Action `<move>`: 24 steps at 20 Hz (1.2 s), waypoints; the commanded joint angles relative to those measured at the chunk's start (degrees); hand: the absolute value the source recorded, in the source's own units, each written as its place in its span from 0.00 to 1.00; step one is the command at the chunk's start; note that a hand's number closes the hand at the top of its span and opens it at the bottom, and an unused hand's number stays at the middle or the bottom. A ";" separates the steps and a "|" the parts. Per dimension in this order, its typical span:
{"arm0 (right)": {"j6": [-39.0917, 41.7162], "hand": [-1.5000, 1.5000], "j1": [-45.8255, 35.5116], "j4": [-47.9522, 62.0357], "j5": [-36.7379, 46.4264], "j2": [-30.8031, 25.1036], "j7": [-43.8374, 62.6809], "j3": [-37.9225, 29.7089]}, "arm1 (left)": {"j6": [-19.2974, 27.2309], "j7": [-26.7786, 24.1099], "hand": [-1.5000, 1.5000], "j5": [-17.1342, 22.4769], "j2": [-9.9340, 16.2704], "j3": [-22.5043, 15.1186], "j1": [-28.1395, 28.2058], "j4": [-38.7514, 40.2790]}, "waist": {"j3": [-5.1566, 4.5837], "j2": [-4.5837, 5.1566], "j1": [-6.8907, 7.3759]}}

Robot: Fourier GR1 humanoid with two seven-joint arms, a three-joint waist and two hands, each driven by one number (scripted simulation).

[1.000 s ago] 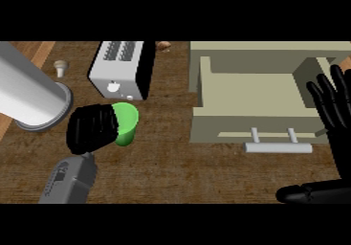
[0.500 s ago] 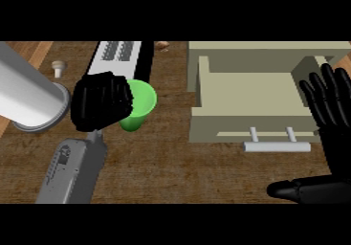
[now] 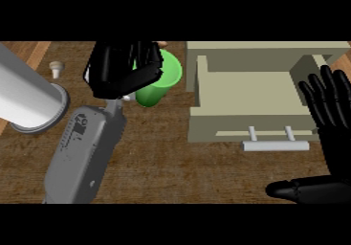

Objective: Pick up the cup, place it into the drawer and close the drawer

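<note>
Grey cylinder [image 3: 26, 98], smooth, stood at left on the wood-grain bench [image 3: 178, 167]. Left robot hand [image 3: 121, 67] curled round the green cup [image 3: 160, 79], held above the bench left of the drawer [image 3: 256, 95] (probably light, rigid, slick; grasp its wall). Drawer: beige, boxy, open, bar-handled. Right robot hand [image 3: 333, 110] rested spread.

The left hand [image 3: 121, 69] is raised on its grey forearm with fingers curled. The right hand [image 3: 332, 103] is held open, fingers straight, at the right edge.
</note>
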 commanded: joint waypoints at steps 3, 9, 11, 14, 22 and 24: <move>-1.11 0.00 -1.09 -0.81 0.12 0.19 2.36 0.21 | 4.93 2.86 1.00 -0.78 -0.13 -1.54 -9.68 6.34 | 0.00 0.01 -0.08; 0.14 0.00 -3.47 3.33 -0.91 -0.29 -0.32 -1.09 | 4.42 4.05 1.00 -0.20 -0.12 -1.25 -16.86 15.20 | 0.01 0.10 -0.07; 1.27 0.00 -0.50 -2.50 -3.53 -2.22 2.33 -3.15 | 8.84 2.42 1.00 -0.77 -0.12 -4.95 -17.98 17.73 | 0.01 0.06 -0.81; 2.11 0.00 -0.52 -0.05 -3.06 -2.89 1.50 -3.48 | 6.60 2.07 1.00 0.11 -0.13 -1.87 -22.53 23.58 | 0.01 0.12 -0.50; 1.93 0.00 1.73 -0.50 -1.61 -0.93 -1.10 -1.90 | 11.14 -4.81 1.00 8.52 -0.13 -7.88 -27.53 36.61 | 0.02 0.28 -1.27; 0.97 0.00 -1.78 2.86 0.29 -0.12 -1.30 -0.06 | 12.76 -6.88 1.00 11.88 -0.13 -10.68 -28.68 40.17 | 0.02 0.50 -1.77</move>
